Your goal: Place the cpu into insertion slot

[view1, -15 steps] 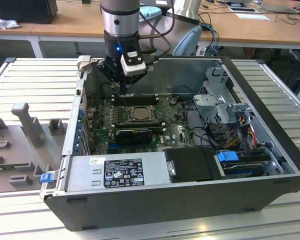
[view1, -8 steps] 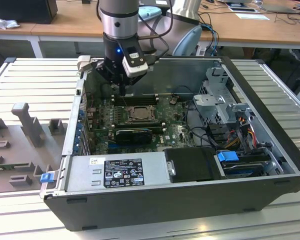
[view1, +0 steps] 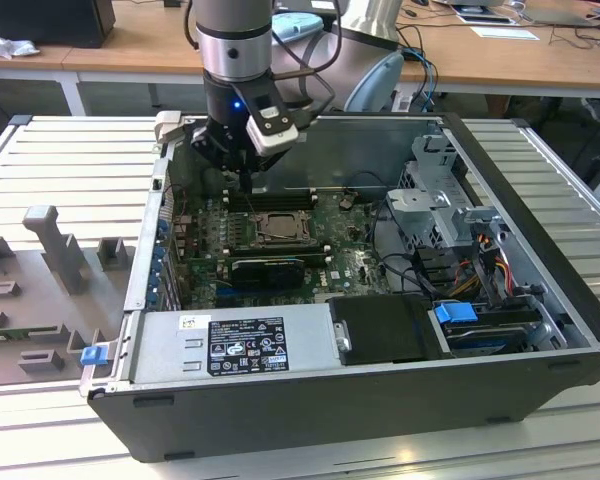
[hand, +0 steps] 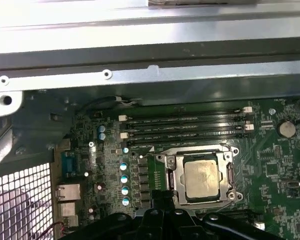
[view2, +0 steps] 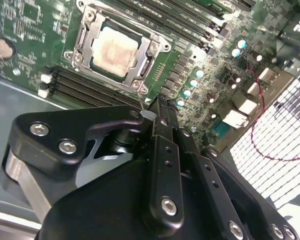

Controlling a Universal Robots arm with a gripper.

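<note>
**Task status.** The cpu (hand: 202, 179) sits inside the insertion slot (hand: 174, 175), so placement appears complete. In both wrist views the slot's metal frame borders the chip on all four sides. It is not clear whether the frame and its lever are locked down.

**End effector.** The end effector (view2: 159, 106) is clenched, its fingertips meeting with no chip between them. In the exterior view it hangs inside the open computer case (view1: 380, 150), above the memory slots (hand: 187, 125) just beside the insertion slot, and is clear of the chip.

**Orientation.** The cpu lies flat with its pale metal top facing up. It is near square, with no marked long axis. Its edges run parallel to the slot's frame, one pair alongside the memory slots.
</note>
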